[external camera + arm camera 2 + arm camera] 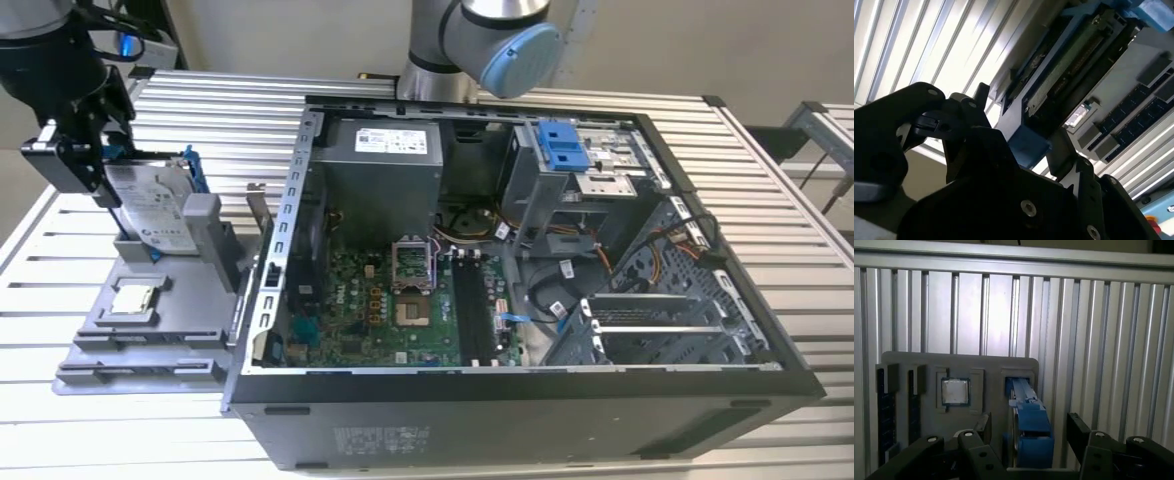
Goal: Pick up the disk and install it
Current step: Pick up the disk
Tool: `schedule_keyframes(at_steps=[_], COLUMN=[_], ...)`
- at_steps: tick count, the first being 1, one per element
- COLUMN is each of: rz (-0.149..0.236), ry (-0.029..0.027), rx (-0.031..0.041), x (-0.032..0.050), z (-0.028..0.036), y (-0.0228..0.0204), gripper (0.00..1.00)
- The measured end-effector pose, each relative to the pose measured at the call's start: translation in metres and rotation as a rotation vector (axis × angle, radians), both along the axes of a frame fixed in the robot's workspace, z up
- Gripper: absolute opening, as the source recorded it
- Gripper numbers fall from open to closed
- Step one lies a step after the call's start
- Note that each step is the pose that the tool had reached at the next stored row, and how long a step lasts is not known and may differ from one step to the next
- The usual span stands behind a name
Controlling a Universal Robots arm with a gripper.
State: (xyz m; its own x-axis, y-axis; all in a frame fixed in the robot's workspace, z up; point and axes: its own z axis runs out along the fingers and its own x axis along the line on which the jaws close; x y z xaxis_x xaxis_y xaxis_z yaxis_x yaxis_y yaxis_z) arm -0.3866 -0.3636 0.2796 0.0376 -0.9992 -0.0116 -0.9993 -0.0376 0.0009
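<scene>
First wrist view, pincer (1030, 424) wide astride upright disk (1024, 395), gap at either edge

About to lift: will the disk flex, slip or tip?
The disk looks metal, so probably stiff and heavy for its size. Its rail may be slicker. Standing on edge in the tray, it could tip once lifted.

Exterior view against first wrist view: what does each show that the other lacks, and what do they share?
Exterior view: the open computer case with its motherboard and blue drive-bay latch. First wrist view: gaps on both sides between the gripper and the disk, seen edge-on. Shared: the disk standing in the grey holder beside the processor chip, gripper astride it.
</scene>
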Motion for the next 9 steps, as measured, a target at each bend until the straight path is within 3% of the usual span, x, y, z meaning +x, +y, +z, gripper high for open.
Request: schedule_keyframes(at_steps=[9], rz=[0.0], ry=[-0.0006], rx=[0.0], x=[0.0], z=[-0.0011], y=[0.0], gripper=[1.0])
